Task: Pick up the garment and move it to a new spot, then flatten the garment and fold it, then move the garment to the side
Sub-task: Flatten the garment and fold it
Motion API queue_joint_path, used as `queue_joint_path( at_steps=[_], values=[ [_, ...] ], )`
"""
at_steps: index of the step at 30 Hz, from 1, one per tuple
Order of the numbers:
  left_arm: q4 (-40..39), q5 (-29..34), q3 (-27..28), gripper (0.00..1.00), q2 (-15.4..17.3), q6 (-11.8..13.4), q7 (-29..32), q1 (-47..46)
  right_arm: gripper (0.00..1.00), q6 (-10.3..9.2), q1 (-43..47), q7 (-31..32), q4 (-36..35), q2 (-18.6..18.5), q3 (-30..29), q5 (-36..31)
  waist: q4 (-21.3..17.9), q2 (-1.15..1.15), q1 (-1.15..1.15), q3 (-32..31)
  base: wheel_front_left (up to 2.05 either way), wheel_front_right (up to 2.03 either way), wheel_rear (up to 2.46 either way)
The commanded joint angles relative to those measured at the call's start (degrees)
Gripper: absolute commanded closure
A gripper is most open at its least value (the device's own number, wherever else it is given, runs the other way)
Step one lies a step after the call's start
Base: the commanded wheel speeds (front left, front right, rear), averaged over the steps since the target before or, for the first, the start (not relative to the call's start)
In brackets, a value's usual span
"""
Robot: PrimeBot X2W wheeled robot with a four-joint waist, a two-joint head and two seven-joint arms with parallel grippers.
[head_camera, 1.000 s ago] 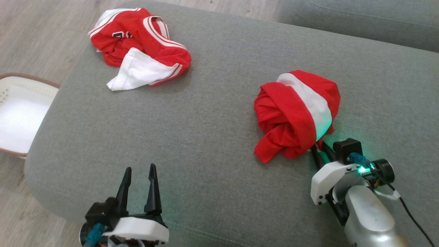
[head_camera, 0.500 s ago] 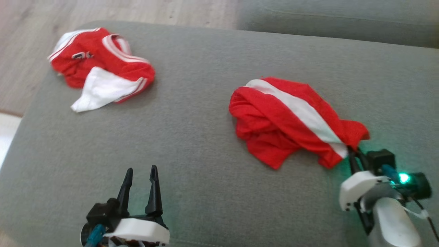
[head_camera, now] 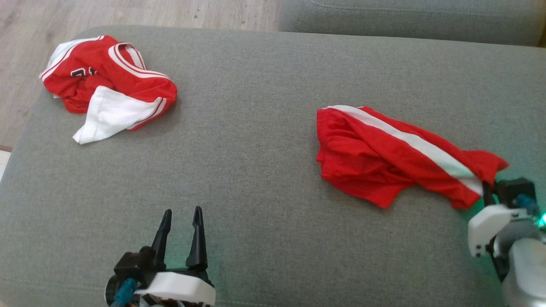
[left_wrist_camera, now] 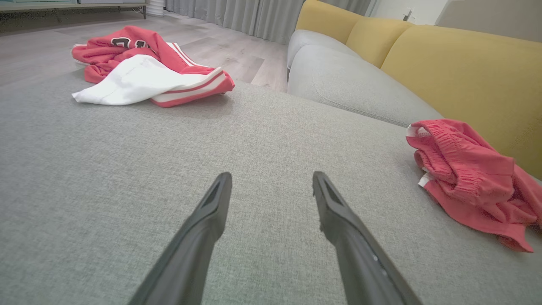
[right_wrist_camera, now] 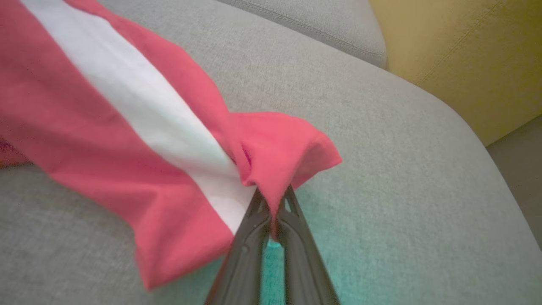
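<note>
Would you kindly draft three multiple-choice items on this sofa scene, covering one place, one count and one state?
1. Where on the grey cushion does the red jersey lie, by the head view?
A. far left corner
B. centre
C. near right edge

2. How many red garments lie on the cushion?
A. one
B. two
C. four

3. What is the right gripper doing?
A. standing open over bare fabric
B. shut on nothing
C. shut on a corner of the red shorts

Answers: 1 A, it lies at the upper left of the head view; 2 B, the jersey and the shorts; 3 C, its jaws pinch a red fold in the right wrist view.
</note>
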Motion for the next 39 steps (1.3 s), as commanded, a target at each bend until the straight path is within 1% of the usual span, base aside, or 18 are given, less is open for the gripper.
queue_joint_path(
  at_steps=[1, 2, 3, 4, 5, 11, 14, 17, 21, 24, 26, 29, 32, 34, 37, 38, 39],
  values=[
    [-1.3, 0.6, 1.9, 0.00, 0.0, -0.2, -0.7, -2.5, 1.00, 0.43, -3.3, -0.4, -0.4, -1.7, 0.7, -0.2, 0.0, 0.00, 0.00, -0.1, 0.00, 0.00, 0.00],
    [-1.3, 0.6, 1.9, 0.00, 0.0, -0.2, -0.7, -2.5, 1.00, 0.43, -3.9, -0.8, 0.4, -2.2, 0.3, -0.3, 0.0, 0.00, 0.00, -0.1, 0.00, 0.00, 0.00],
    [-1.2, 0.7, 2.0, 0.00, 0.0, -0.1, -0.7, -2.5, 0.67, 0.43, -4.4, -1.1, 1.3, -2.6, 0.0, -0.4, 0.1, 0.00, 0.00, -0.2, 0.00, 0.00, 0.00],
    [-1.2, 0.7, 2.0, 0.00, 0.0, -0.1, -0.7, -2.5, 0.37, 0.43, -4.8, -1.4, 2.0, -2.9, -0.3, -0.6, 0.1, 0.00, 0.00, -0.4, 0.00, 0.00, 0.00],
    [-1.2, 0.7, 2.1, 0.00, 0.0, -0.1, -0.7, -2.5, 0.00, 0.43, -5.2, -1.8, 2.4, -3.1, -0.7, -0.6, 0.0, 0.00, 0.00, -0.6, 0.00, 0.00, 0.00],
    [-1.2, 0.5, 2.5, 0.00, 0.0, 0.1, -0.7, -1.9, 0.00, 0.43, -5.6, -3.0, 4.0, -3.7, -0.4, -1.1, -0.4, 0.00, 0.00, -1.7, 0.00, 0.00, 0.00],
    [-1.2, 0.1, 2.5, 0.00, 0.0, 0.1, -0.7, -1.6, 0.00, 0.43, -6.1, -3.9, 2.8, -3.8, 0.2, -0.3, -0.6, 0.00, 0.00, -2.4, 0.00, 0.00, 0.00],
    [-1.3, 0.0, 2.5, 0.00, 0.0, 0.2, -0.7, -1.4, 0.00, 0.43, -7.3, -4.7, 0.9, -2.8, 2.6, 1.7, -0.6, 0.00, 0.00, -2.7, 0.00, 0.00, 0.00],
    [-1.4, -0.3, 2.2, 0.00, -0.1, 0.1, -0.7, -1.6, 0.00, 0.43, -10.0, -3.4, -2.2, -0.3, 10.0, 4.8, 0.1, 0.00, 0.00, -2.6, 0.00, 0.00, 0.00],
    [-1.4, -0.5, 1.9, 0.00, -0.1, -0.1, -0.7, -2.0, 0.00, 0.43, -12.3, -1.3, -3.3, 1.5, 17.4, 8.1, 1.5, 0.00, 0.00, -1.9, 0.00, 0.00, 0.00],
    [-1.4, -0.6, 1.5, 0.00, -0.1, -0.1, -0.7, -2.3, 0.00, 0.43, -13.9, 0.5, -3.2, 1.8, 22.7, 10.2, 2.7, 0.00, 0.00, -1.5, 0.00, 0.00, 0.00],
    [-1.4, -0.9, 1.1, 0.00, -0.1, 0.0, -0.7, -2.9, 0.00, 0.43, -16.0, 3.1, -2.0, 1.5, 29.3, 14.0, 5.1, 0.00, 0.00, -1.0, 0.00, 0.00, 0.00],
    [-1.4, -1.4, 0.6, 0.00, -0.1, 0.3, -0.7, -3.2, 0.00, 0.43, -17.2, 6.4, -0.3, -0.1, 34.5, 17.1, 7.3, 0.00, 0.00, -0.8, 0.00, 0.00, 0.00],
    [-1.4, -1.6, 0.4, 0.00, -0.1, 0.5, -0.7, -3.2, 0.00, 0.43, -17.6, 8.3, 0.6, -1.2, 37.0, 19.4, 8.3, 0.00, 0.00, -0.7, 0.00, 0.00, 0.00],
    [-1.5, -1.9, 0.4, 0.00, -0.1, 0.8, -0.7, -2.9, 0.00, 0.43, -18.1, 10.7, 1.7, -2.8, 38.8, 22.2, 9.2, 0.00, 0.00, -0.7, 0.00, 0.00, 0.00],
    [-1.6, -2.0, 0.4, 0.00, -0.1, 0.9, -0.7, -2.8, 0.18, 0.43, -18.1, 11.4, 2.1, -3.2, 39.2, 22.8, 9.4, 0.00, 0.00, -0.7, 0.00, 0.00, 0.00],
    [-1.6, -2.0, 0.3, 0.00, -0.1, 0.9, -0.7, -2.7, 0.58, 0.43, -18.1, 12.0, 2.5, -3.5, 39.8, 23.6, 9.5, 0.00, 0.00, -0.7, 0.00, 0.00, 0.00]
  ],
)
